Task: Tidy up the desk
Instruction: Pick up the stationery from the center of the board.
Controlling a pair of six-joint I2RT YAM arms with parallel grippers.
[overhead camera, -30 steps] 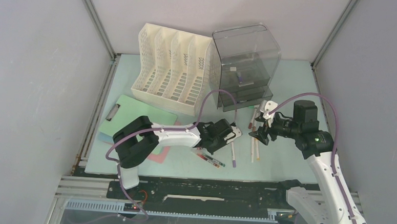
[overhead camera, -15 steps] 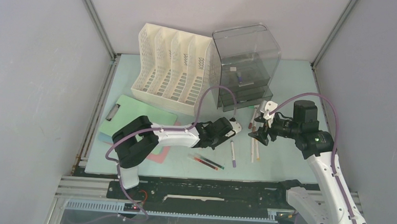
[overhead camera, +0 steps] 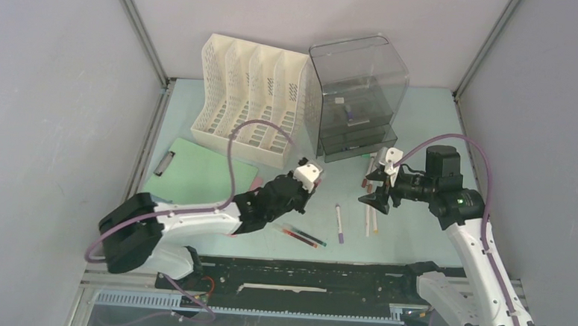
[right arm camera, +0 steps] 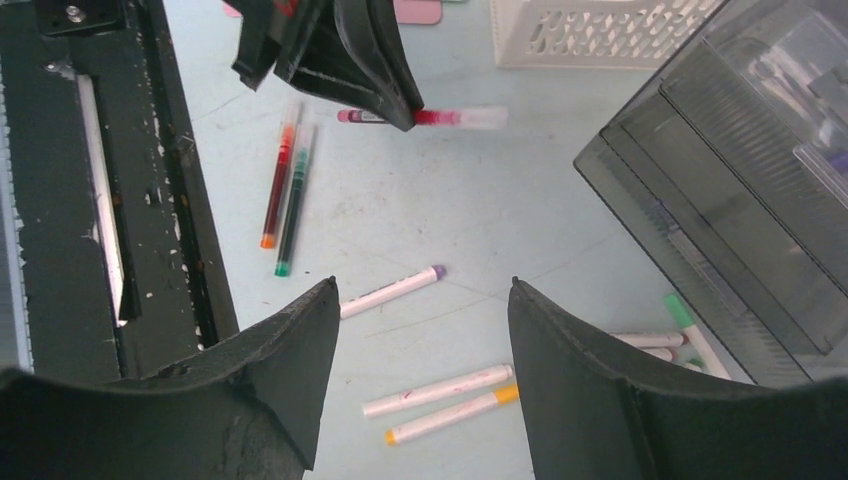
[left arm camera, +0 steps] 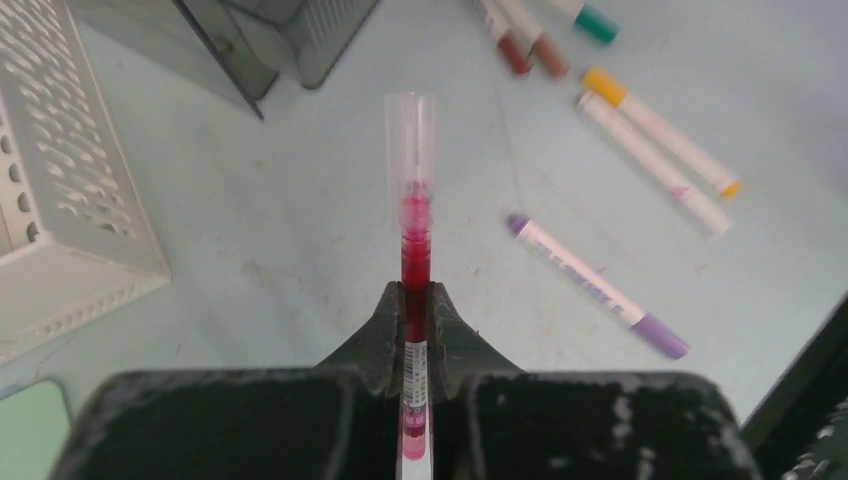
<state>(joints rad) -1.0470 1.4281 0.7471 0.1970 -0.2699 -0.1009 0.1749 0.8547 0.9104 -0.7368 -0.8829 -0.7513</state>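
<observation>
My left gripper [overhead camera: 305,180] is shut on a red pen [left arm camera: 414,230] with a clear cap and holds it above the mint-green desk [overhead camera: 421,140]. The pen points toward the grey drawer unit. It also shows in the right wrist view [right arm camera: 440,117], sticking out of the left gripper [right arm camera: 405,117]. My right gripper [overhead camera: 370,195] is open and empty, hovering over a white marker and a yellow-capped marker [right arm camera: 440,400]. A purple-capped marker [overhead camera: 339,223] lies between the two grippers. An orange-red pen and a green pen [overhead camera: 303,236] lie side by side near the front edge.
A white file rack [overhead camera: 248,101] and a smoky grey drawer organizer [overhead camera: 357,88] stand at the back. A green clipboard [overhead camera: 203,170] with pink notes beside it lies at the left. More markers [overhead camera: 368,167] lie in front of the drawers. Black front rail [overhead camera: 303,272].
My left gripper has lifted the red pen off the desk and moved back with it; the left arm has swung round. The right arm has barely moved.
</observation>
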